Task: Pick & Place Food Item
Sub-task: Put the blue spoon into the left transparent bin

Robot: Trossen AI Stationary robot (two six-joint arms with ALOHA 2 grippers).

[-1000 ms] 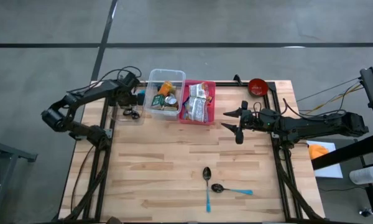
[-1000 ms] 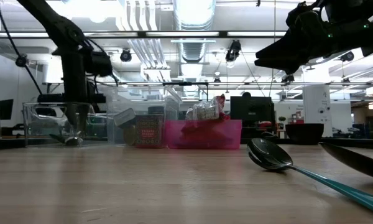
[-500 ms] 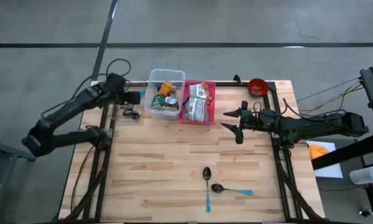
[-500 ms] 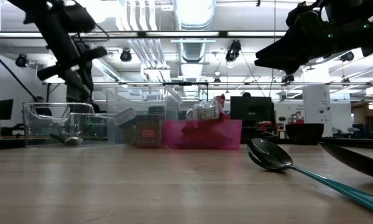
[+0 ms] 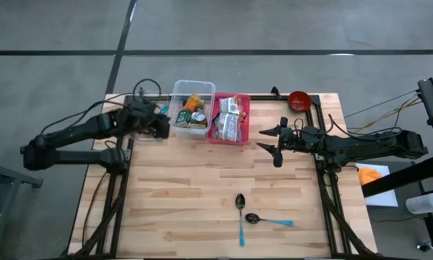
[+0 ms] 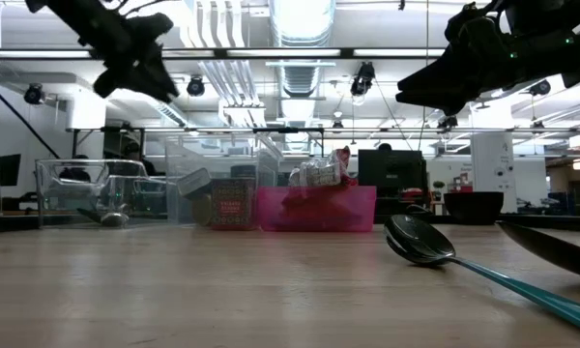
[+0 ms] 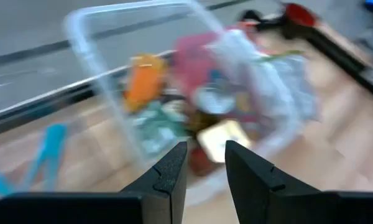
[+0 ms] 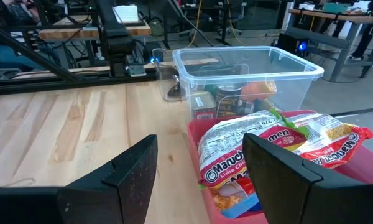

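Note:
A clear bin (image 5: 193,108) at the table's far side holds several food items, among them an orange packet (image 7: 143,84) and a can (image 8: 227,99). Beside it, a pink bin (image 5: 231,119) holds ramen packets (image 8: 261,149). My left gripper (image 5: 164,124) hangs high over the table (image 6: 155,85) just left of the clear bin. It slants down toward the bin, its fingers (image 7: 174,171) slightly apart with nothing between them. My right gripper (image 5: 267,143) hovers open right of the pink bin (image 8: 199,149), facing both bins and touching nothing.
A small clear container (image 6: 97,188) stands at the far left, under my left arm. Two spoons (image 5: 239,202) (image 5: 252,218) with blue handles lie near the front of the table. A red bowl (image 5: 298,100) sits at the far right corner. Bare wood (image 5: 187,188) lies between.
My left gripper has risen out of the small clear container at the far left. It has tipped from pointing down to slanting, and swung toward the clear food bin. The gap between its fingers looks unchanged.

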